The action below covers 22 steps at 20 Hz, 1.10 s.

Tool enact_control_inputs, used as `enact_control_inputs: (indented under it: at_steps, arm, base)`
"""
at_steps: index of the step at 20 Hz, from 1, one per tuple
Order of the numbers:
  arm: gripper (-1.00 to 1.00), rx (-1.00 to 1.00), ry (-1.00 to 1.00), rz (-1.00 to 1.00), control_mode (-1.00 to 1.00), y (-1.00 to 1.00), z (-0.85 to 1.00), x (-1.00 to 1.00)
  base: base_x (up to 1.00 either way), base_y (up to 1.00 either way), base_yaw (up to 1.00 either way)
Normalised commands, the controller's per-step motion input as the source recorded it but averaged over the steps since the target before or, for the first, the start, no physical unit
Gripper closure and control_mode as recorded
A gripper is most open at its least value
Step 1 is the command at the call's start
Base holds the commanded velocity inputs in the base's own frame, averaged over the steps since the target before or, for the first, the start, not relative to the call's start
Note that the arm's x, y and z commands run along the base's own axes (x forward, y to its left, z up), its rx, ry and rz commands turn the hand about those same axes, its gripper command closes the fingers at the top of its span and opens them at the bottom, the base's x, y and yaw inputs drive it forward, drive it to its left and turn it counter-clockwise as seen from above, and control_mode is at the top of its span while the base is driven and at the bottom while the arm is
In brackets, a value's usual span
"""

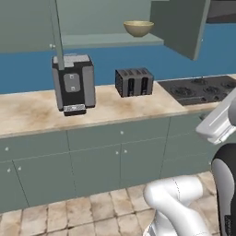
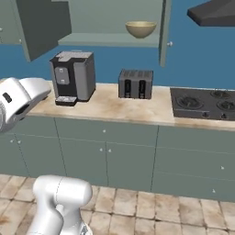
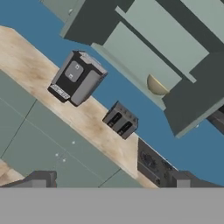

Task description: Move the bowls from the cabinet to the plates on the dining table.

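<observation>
Pale olive bowl [image 1: 138,28] is sitting on the open cabinet [image 2: 110,39] shelf, well ahead of the claw [image 3: 109,183] and far from it. Claw is hanging wide open, holding nothing, its two dark tips showing at the bottom of the hand view. Between claw and cabinet, the marble counter [image 1: 115,110] is carrying a coffee machine [image 1: 73,84] and a dark toaster [image 1: 134,82], both standing below the bowl. Black cooktop [image 2: 204,103] is lying beside the toaster.
</observation>
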Motion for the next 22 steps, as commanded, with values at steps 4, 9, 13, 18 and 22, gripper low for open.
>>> enact_control_inputs:
  at_steps: [4,9,13,18,22]
  arm:
    - [-1.00,0.00,0.00,0.00,1.00,0.00,0.00,0.00]
    - [-1.00,0.00,0.00,0.00,1.00,0.00,0.00,0.00]
    - [-1.00,0.00,0.00,0.00,1.00,0.00,0.00,0.00]
    - [-1.00,0.00,0.00,0.00,1.00,0.00,0.00,0.00]
    - [-1.00,0.00,0.00,0.00,1.00,0.00,0.00,0.00]
  base:
    - [0.43,-0.17,0.18]
    - [0.50,-0.13,0.15]
    - [0.53,-0.20,0.14]
    - [0.47,-0.35,0.12]
    - [0.46,-0.36,0.12]
